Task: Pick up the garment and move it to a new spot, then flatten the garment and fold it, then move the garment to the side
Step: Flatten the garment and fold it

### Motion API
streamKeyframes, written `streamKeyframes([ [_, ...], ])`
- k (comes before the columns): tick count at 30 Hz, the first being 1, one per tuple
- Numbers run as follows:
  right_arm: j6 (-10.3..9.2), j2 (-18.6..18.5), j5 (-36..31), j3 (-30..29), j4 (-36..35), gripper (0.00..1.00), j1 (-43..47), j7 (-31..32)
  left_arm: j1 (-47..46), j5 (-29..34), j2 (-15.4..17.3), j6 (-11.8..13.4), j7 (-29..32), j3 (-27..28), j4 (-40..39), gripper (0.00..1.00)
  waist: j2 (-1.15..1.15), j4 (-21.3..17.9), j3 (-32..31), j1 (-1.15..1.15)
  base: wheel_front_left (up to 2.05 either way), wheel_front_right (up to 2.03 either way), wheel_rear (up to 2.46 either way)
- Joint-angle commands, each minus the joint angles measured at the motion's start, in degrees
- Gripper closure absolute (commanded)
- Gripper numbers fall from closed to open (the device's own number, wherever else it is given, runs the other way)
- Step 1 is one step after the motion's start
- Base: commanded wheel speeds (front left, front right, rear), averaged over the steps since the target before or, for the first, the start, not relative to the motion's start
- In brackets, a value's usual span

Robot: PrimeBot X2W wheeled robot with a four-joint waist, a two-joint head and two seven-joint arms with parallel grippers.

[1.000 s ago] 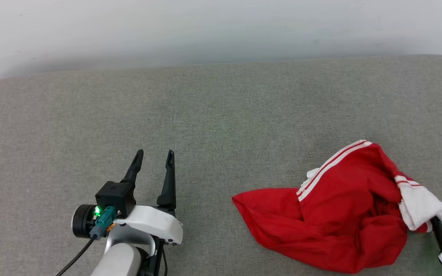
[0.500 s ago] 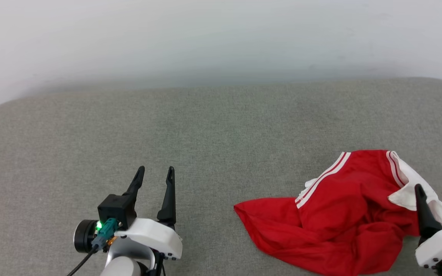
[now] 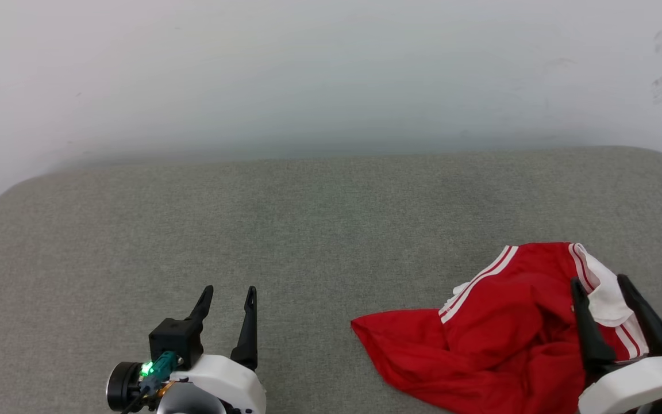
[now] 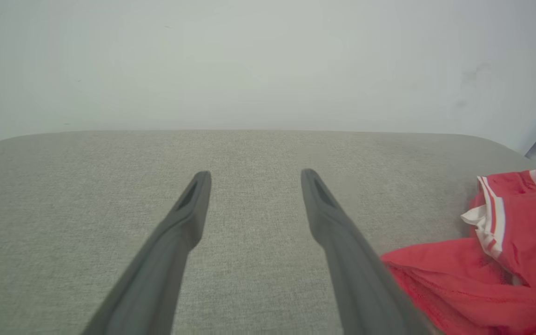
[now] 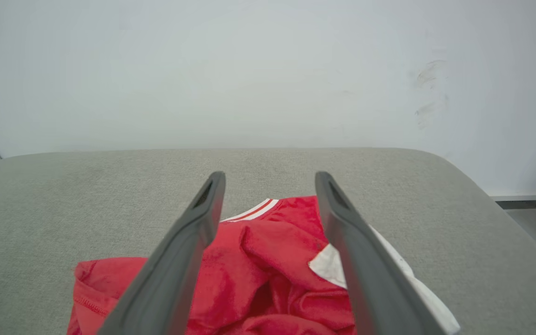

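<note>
Spread wide and gripping nothing, the right gripper (image 3: pixel 600 280) hangs at the lower right of the head view, well above the crumpled red T-shirt (image 3: pixel 497 339), which lies heaped on the grey cushion (image 3: pixel 331 230). At lower left the left gripper (image 3: pixel 230 288) is likewise spread and empty, well apart from the shirt.

Light: bright, even, diffuse; I read faint soft shadows | wall (image 3: pixel 331 69) washed pale, hazy | wrist views: left gripper's fingers (image 4: pixel 165 260) blurred up close, cushion (image 4: pixel 63 186) edge bowed
</note>
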Motion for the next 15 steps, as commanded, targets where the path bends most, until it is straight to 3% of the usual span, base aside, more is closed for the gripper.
streamKeyframes([
  [1, -0.02, 0.5, -0.2, 0.4, -1.0, 0.00, 1.0, 0.0, 0.0, 0.4, 0.4, 0.3, 0.4, -0.3, 0.3, 0.00, 0.00, -0.2, -0.1, 0.01, 0.00, 0.00, 0.00],
  [7, -0.02, 1.5, -1.2, 2.9, -3.7, 0.00, 1.1, 0.8, -3.9, 1.1, -0.3, -2.3, 4.1, -3.6, 1.9, 0.00, 0.00, -2.8, 0.4, 0.01, 0.00, 0.00, 0.00],
  [15, -0.02, 1.6, -1.7, 6.0, -4.4, 0.00, -1.3, 0.5, -14.3, 0.6, -2.1, -10.0, 15.4, -10.6, 9.3, 0.00, 0.00, -7.8, 3.9, 0.01, 0.00, 0.00, 0.00],
])
